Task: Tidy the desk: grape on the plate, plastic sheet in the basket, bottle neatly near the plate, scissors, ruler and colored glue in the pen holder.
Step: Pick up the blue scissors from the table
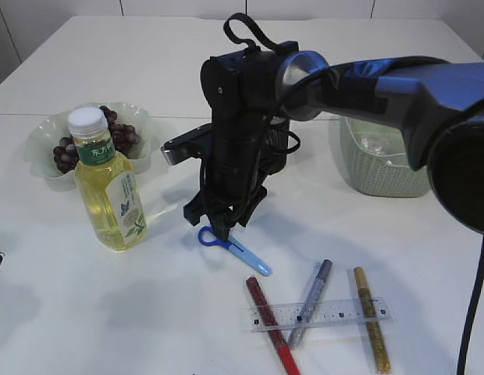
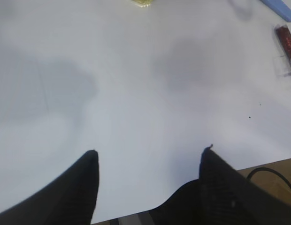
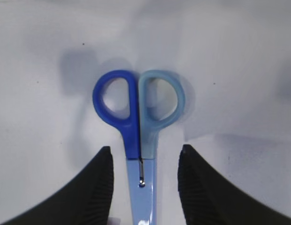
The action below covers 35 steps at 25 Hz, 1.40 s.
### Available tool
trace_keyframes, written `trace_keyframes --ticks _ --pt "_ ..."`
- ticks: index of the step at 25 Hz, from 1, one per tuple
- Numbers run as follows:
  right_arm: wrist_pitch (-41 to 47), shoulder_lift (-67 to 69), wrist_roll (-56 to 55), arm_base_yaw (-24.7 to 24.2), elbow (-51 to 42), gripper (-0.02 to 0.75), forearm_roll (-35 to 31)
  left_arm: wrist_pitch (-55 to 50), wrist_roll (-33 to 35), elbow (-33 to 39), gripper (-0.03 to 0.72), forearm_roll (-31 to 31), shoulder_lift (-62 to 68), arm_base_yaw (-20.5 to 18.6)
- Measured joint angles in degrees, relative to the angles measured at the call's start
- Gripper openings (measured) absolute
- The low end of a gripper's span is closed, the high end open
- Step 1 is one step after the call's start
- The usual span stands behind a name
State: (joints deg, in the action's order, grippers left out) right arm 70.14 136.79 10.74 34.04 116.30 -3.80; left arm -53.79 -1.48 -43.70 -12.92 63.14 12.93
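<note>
The blue scissors (image 3: 138, 117) lie flat on the white table, handles away from the wrist camera. My right gripper (image 3: 145, 148) is open and straddles their shank, with a gap on each side. In the exterior view this gripper (image 1: 220, 226) points down onto the scissors (image 1: 238, 248). My left gripper (image 2: 150, 151) is open over bare table. The bottle (image 1: 109, 187) of yellow drink stands upright before the plate (image 1: 39, 137), which holds the grape bunch (image 1: 121, 137). The clear ruler (image 1: 320, 314) lies across red (image 1: 272, 324), silver (image 1: 311, 303) and gold (image 1: 371, 319) glue pens. The pen holder is partly hidden behind the right gripper.
A pale green basket (image 1: 382, 176) stands at the right with a clear plastic sheet (image 1: 375, 144) inside. The right arm's bulk reaches across the middle from the right. The left wrist view catches the scissors tip (image 2: 279, 8), the red glue pen (image 2: 286, 40) and the table's near edge.
</note>
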Motion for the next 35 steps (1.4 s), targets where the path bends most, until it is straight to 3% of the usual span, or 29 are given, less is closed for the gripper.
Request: trace_keyframes --ticks 35 --pt "-0.12 3.11 -0.99 0.42 0.0 0.366 0.36 1.9 0.22 0.0 0.489 1.91 0.0 0.0"
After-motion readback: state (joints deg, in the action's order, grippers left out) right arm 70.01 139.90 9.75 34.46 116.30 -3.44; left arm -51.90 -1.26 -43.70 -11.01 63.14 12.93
